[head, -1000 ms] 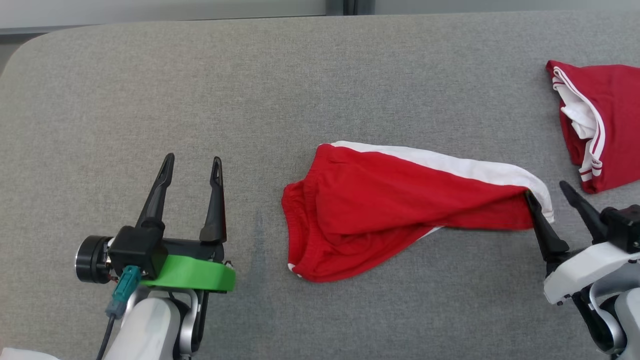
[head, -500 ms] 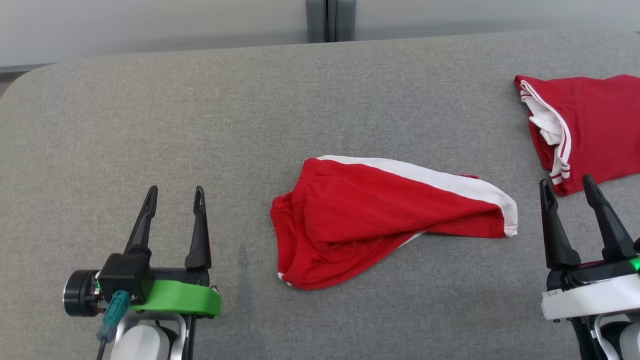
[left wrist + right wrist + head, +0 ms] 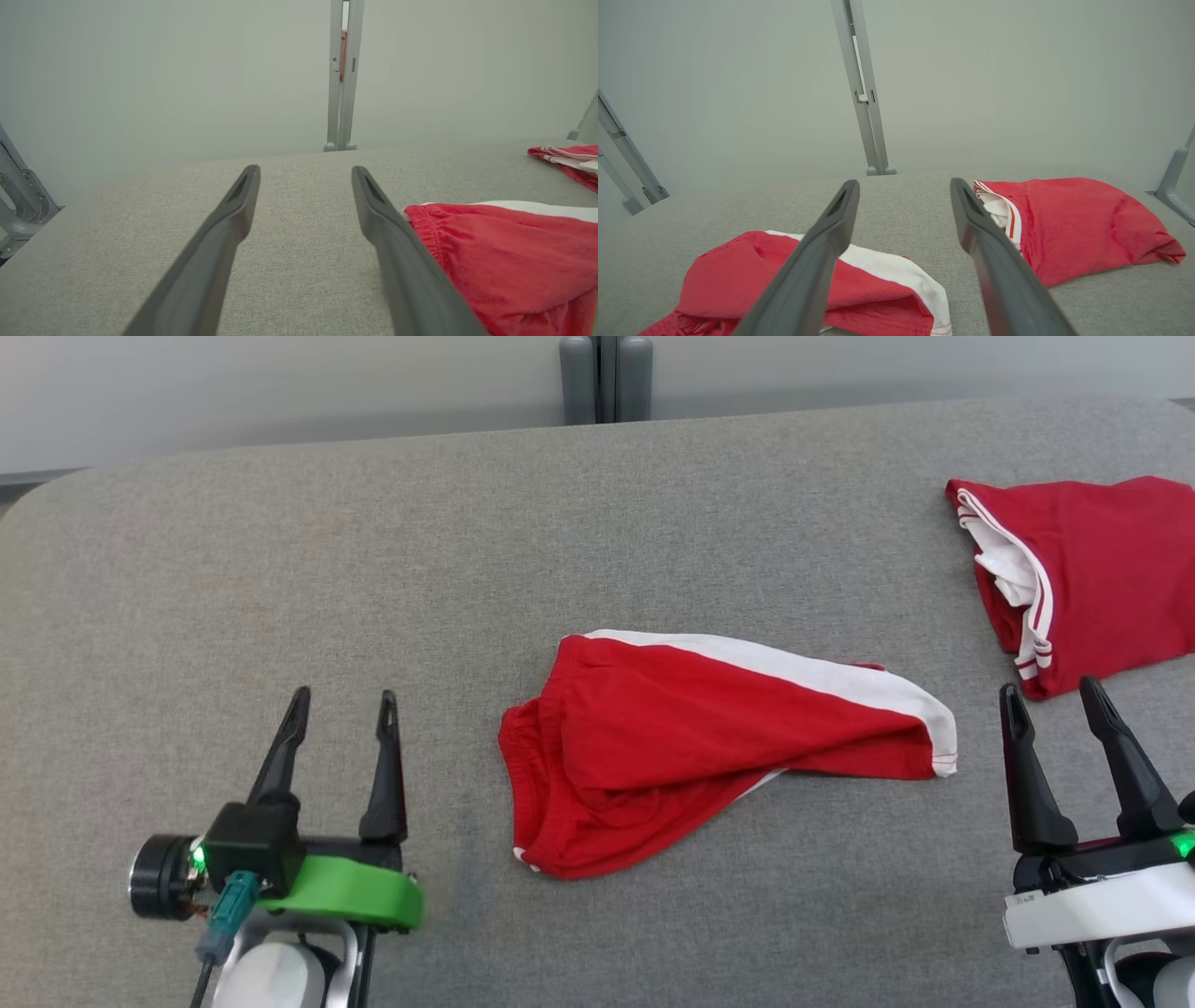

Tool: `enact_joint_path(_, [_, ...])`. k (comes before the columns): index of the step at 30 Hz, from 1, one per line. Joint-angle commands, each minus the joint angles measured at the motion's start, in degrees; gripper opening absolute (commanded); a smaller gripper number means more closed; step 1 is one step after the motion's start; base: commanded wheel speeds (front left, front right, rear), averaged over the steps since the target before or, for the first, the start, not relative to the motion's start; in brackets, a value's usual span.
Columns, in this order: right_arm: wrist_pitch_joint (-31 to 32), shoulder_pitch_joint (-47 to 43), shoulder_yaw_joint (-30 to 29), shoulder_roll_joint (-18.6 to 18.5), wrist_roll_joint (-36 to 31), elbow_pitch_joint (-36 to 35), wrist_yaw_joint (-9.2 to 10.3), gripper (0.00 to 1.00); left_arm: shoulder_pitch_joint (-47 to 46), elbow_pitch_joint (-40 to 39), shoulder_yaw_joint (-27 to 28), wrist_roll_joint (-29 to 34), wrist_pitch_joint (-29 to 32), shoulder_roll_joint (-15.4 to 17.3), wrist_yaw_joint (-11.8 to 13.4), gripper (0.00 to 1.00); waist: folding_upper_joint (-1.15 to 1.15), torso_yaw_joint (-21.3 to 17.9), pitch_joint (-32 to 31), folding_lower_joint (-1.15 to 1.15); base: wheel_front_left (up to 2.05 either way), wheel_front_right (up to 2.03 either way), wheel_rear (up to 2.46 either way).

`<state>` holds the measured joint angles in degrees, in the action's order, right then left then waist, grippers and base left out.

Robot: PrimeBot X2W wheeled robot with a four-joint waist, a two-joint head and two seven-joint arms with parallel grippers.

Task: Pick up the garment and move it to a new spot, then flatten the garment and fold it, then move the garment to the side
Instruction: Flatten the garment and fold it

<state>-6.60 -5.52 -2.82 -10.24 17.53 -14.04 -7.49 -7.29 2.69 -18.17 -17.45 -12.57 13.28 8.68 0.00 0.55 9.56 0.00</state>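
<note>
The garment (image 3: 709, 747) is a pair of red shorts with a white side stripe, lying crumpled in the middle of the grey table (image 3: 467, 569). It also appears as the red shorts (image 3: 504, 261) beside the left fingers and as the red shorts (image 3: 752, 275) low in the right wrist view. My left gripper (image 3: 341, 705) stands open to the left of the garment, apart from it. My right gripper (image 3: 1050, 695) stands open just right of the garment's white hem, with nothing between its fingers.
A second red garment (image 3: 1083, 579) with white trim lies at the table's far right, close above my right gripper, and shows as a red heap (image 3: 1073, 224) in the right wrist view. A grey post (image 3: 605, 378) stands behind the table's far edge.
My right gripper has let go of the garment's hem and drawn back to the right, fingers now pointing forward. The hem dropped onto the table. The head camera tilted, shifting the whole picture.
</note>
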Motion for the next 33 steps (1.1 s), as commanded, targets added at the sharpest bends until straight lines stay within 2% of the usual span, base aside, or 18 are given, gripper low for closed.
enact_joint_path(1, [0.27,0.02,-0.1,0.09,0.15,-0.37,0.0,1.0,-2.66,-0.56,-0.77,0.57,0.86,0.0,-0.75,1.0,0.0,0.14,0.78,0.0,0.0,0.0,0.0])
enact_joint_path(3, [0.36,0.63,0.1,0.0,0.29,-0.48,0.0,1.0,-5.18,-0.5,-2.57,0.61,2.74,-0.96,-1.99,1.0,0.0,0.18,1.7,0.0,0.0,0.0,0.0])
enact_joint_path(10, [0.04,2.62,1.94,-0.42,1.06,0.53,0.0,1.0,-14.84,6.43,-10.16,-0.47,15.31,-4.69,-7.58,1.0,0.0,-1.92,4.59,0.0,0.0,0.0,0.0])
enact_joint_path(14, [-0.33,3.28,2.5,-0.26,1.62,1.62,0.0,1.0,-16.78,11.75,-12.17,-1.99,20.57,-5.9,-9.22,1.0,0.0,-3.5,5.36,0.0,0.0,0.0,0.0])
enact_joint_path(17, [-0.62,3.34,2.26,-0.21,1.85,2.28,0.0,1.0,-17.27,14.62,-12.61,-2.48,23.29,-5.96,-9.16,1.0,0.0,-3.98,5.76,0.0,0.0,0.0,0.0])
enact_joint_path(18, [-0.75,3.44,2.26,-0.26,1.92,2.42,0.0,1.0,-17.44,15.13,-12.75,-2.49,23.72,-5.84,-9.22,0.87,0.0,-4.09,5.89,0.0,0.0,0.0,0.0])
enact_joint_path(19, [-0.84,3.54,2.25,-0.29,1.98,2.49,0.0,1.0,-17.54,15.31,-12.72,-2.62,23.88,-5.81,-9.27,0.34,0.0,-4.16,5.98,0.0,0.0,0.0,0.0])
enact_joint_path(20, [-1.02,3.59,2.16,-0.26,2.05,2.62,0.0,1.0,-17.49,15.4,-12.74,-2.58,23.79,-5.74,-9.3,0.0,0.0,-4.15,6.05,0.0,0.0,0.0,0.0])
enact_joint_path(25, [-1.27,3.7,1.87,-0.46,2.39,3.13,0.0,1.0,-14.38,13.66,-13.16,-2.71,23.04,-4.65,-9.11,0.0,0.0,-3.44,5.74,0.0,0.0,0.0,0.0])
enact_joint_path(31, [-1.24,3.29,1.29,-0.85,2.6,3.21,0.0,1.0,-8.27,7.91,-13.41,-2.58,22.63,-2.32,-7.11,0.0,0.0,-1.34,4.85,0.0,0.0,0.0,0.0])
enact_joint_path(33, [-1.17,3.16,1.33,-0.84,2.57,3.23,0.0,1.0,-5.11,5.94,-13.9,-2.99,23.42,-2.5,-6.02,0.0,0.0,-0.81,4.64,0.0,0.0,0.0,0.0])
